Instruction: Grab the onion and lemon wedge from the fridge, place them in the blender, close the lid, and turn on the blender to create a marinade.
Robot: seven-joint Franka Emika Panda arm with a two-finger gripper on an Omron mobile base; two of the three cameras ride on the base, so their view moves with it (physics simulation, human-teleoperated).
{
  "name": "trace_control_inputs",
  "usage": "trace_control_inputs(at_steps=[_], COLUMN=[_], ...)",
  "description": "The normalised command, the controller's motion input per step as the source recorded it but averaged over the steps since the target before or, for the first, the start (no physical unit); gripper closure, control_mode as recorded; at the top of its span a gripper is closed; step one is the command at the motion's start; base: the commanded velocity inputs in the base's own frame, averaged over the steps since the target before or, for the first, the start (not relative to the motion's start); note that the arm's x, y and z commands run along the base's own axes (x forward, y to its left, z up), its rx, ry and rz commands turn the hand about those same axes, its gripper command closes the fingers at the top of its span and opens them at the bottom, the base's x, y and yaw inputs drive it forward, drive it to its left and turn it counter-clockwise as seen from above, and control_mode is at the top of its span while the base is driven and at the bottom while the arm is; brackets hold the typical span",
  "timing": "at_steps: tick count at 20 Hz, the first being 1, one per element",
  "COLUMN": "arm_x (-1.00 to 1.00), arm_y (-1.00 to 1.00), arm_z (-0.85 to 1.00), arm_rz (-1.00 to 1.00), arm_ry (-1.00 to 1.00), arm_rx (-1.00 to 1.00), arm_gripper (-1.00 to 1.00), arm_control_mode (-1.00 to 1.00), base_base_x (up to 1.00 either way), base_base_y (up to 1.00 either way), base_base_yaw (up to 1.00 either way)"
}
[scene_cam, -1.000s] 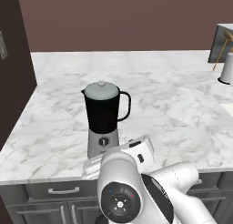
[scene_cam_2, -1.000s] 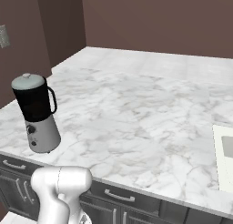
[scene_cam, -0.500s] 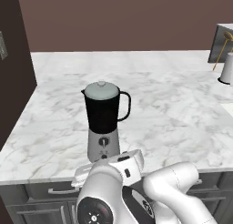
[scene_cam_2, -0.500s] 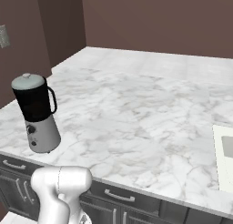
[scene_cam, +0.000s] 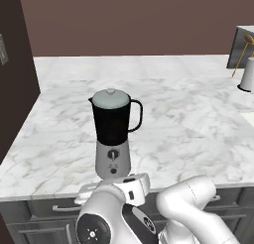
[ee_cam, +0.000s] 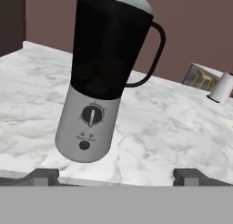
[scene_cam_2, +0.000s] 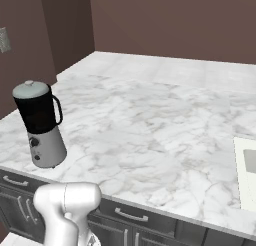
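With the lid already sitting on the blender, I judge that I am on the last step, turning the machine on. The blender stands upright near the front edge of the marble table, at about 9 o'clock in the right base view, its handle pointing toward 3 o'clock in the left base view. That puts the black knob on the silver base facing me, which is why I have the hand low at the table's front edge, looking almost level at it.

The end effector is spread wide and holds nothing; its two dark fingertips sit at 7 and 5 o'clock of the hand view, with the blender base between them but farther off, not touching. The wide spread makes sense to me: I need room to straddle the knob before pinching it.

The jar is too dark to see through, so I cannot tell whether the onion and lemon wedge are inside.

At 2 o'clock on the table, well apart from the blender, stand a white cup and a frame, safely out of my reach path. I think my main risk is nudging the base while closing in on the knob.
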Motion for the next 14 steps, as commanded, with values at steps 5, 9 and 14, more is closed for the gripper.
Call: trace_control_inputs(at_steps=[5,9,14], arm_x=[0.25,0.17,0.00], arm_y=[-0.15,-0.14,-0.12], arm_z=[-0.51,-0.50,-0.26], arm_rz=[-0.01,0.00,0.00], arm_ry=[0.00,0.00,-0.05], arm_rx=[0.07,0.08,0.03], arm_gripper=[-1.00,-1.00,-1.00], arm_control_mode=[-1.00,-1.00,-1.00], base_base_x=[0.00,0.00,0.00], base_base_y=[0.00,0.00,0.00], base_base_yaw=[0.00,0.00,0.00])
